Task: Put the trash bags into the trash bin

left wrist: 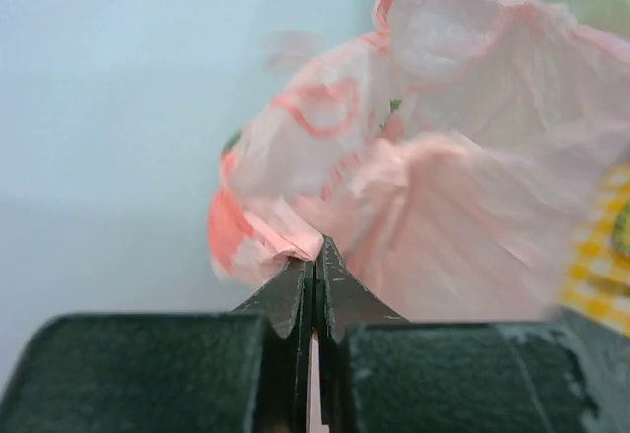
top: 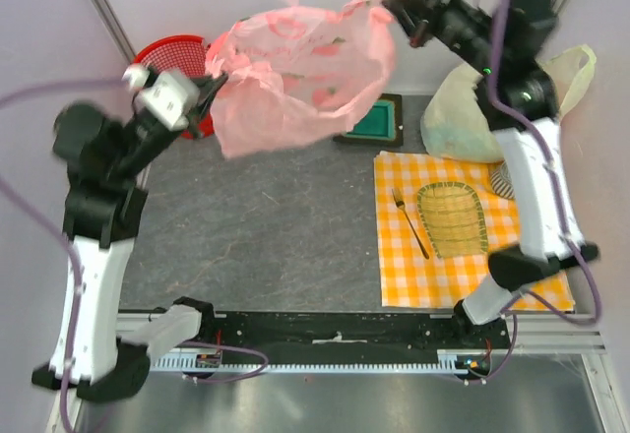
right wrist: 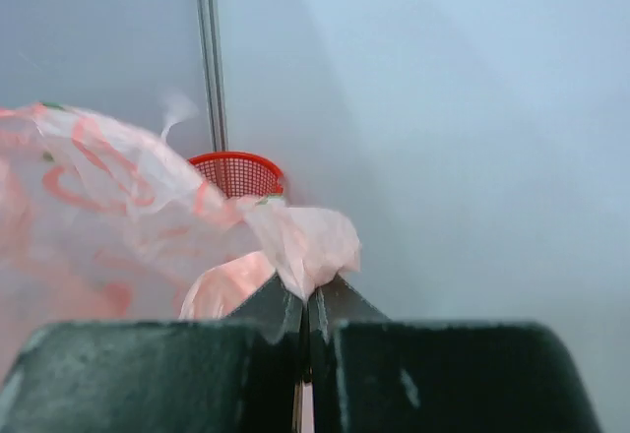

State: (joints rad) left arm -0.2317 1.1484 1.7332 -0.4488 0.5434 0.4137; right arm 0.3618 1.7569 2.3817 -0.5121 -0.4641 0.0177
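The pink trash bag (top: 300, 69) hangs stretched in the air between my two grippers, above the back of the table. My left gripper (top: 215, 84) is shut on its left edge, right beside the red mesh trash bin (top: 172, 57) at the back left. My right gripper (top: 394, 5) is shut on its right handle, high at the back. The bag takes up the middle and right of the left wrist view (left wrist: 443, 177), pinched at the left gripper (left wrist: 315, 256). In the right wrist view the right gripper (right wrist: 307, 295) pinches the bag (right wrist: 118, 207), with the bin (right wrist: 236, 172) behind it.
A pale yellow-green plastic bag (top: 472, 108) lies at the back right. A green tray (top: 376, 120) sits behind a yellow checked cloth (top: 463, 236) that bears a fork (top: 410, 221) and a flat woven mat (top: 451, 218). Enclosure walls stand at the back, left and right.
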